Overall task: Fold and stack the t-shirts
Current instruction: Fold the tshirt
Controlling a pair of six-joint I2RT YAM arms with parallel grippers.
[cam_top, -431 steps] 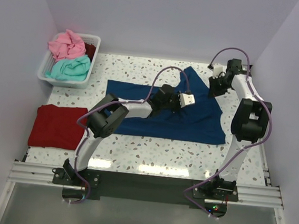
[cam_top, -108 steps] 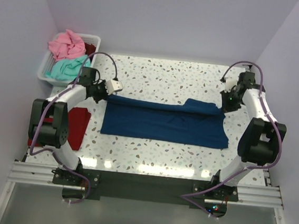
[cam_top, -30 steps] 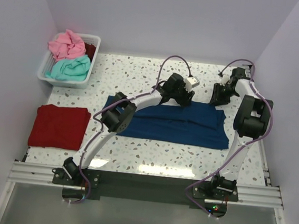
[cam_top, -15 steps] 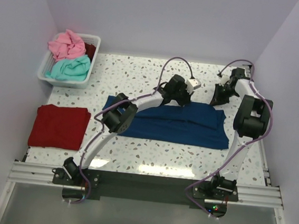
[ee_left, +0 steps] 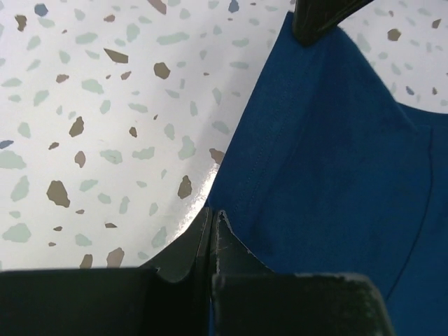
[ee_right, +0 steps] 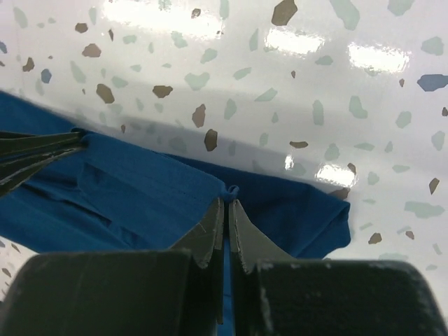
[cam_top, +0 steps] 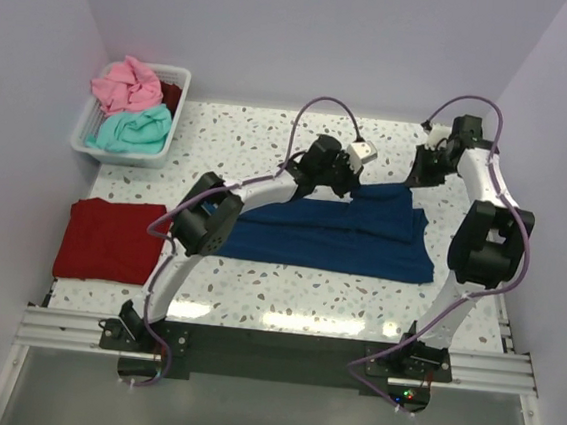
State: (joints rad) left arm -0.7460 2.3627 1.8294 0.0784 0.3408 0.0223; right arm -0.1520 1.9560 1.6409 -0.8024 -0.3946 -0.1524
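Both grippers have closed since a moment ago, and the far edge of the navy blue t-shirt [cam_top: 331, 237] on its right half now sits a little farther back in the top view than it did. This shirt lies as a long folded band across the middle of the speckled table [cam_top: 271, 136], with its long side running from left to right. The left gripper [ee_left: 212, 218] has its fingers pressed fully together on the hemmed far edge of the shirt, near the middle of the band. The right gripper [ee_right: 225, 204] is also fully closed and pinches a small bunch of the same far edge, close to the right end of the band. Between the two grips the edge is stretched, and each wrist view shows the tip of the other gripper on the cloth. The dark red t-shirt [cam_top: 110, 239] lies folded flat at the left side of the table, well apart from the navy one. Behind it, in the far left corner, stands the white plastic basket [cam_top: 83, 131]. The pink t-shirt [cam_top: 127, 85] and the teal t-shirt [cam_top: 131, 128] lie crumpled in it, the pink one toward the back.
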